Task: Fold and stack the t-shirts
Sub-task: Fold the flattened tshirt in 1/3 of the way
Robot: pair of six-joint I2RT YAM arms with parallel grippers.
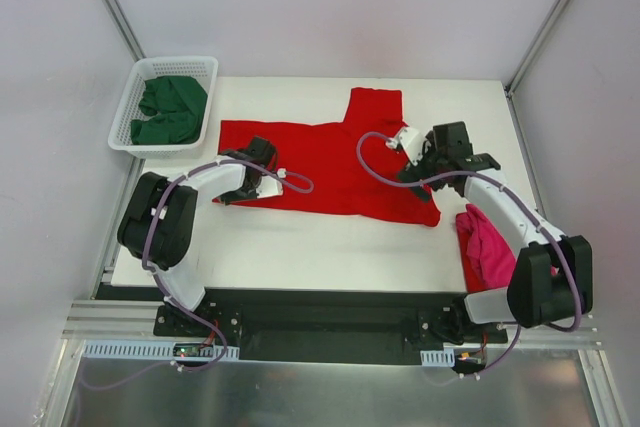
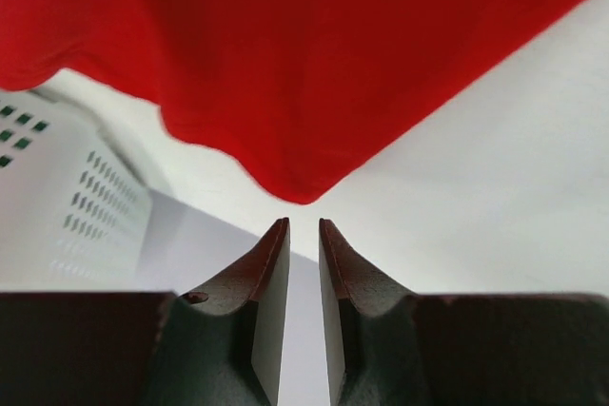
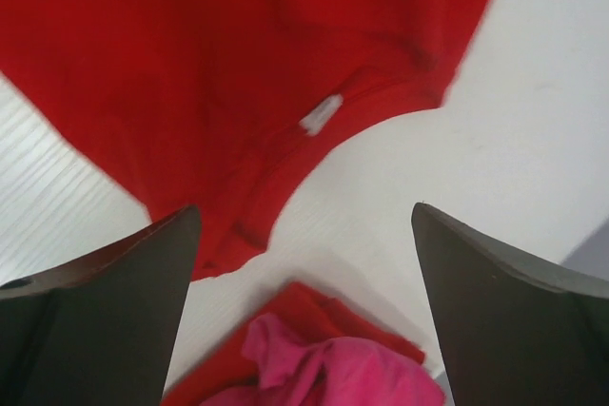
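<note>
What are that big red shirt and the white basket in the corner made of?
The red shirt looks like soft knit cloth, perhaps cotton, with a matte finish: it lies limp with gentle wrinkles and has a sewn collar band. The exact fibre cannot be told. The basket looks like moulded white plastic, smooth: stiff walls pierced by a regular lattice of small holes.

Red t-shirt (image 2: 314, 45) cut off by top edge in both wrist views, blurred in the right one. Basket (image 2: 67, 187) blurred, cropped at left. Magenta t-shirt (image 3: 333, 368) cropped at bottom (top view: right arm (image 1: 510, 212) covers part). Left gripper (image 2: 303, 244) fingertips hidden from overhead.
</note>
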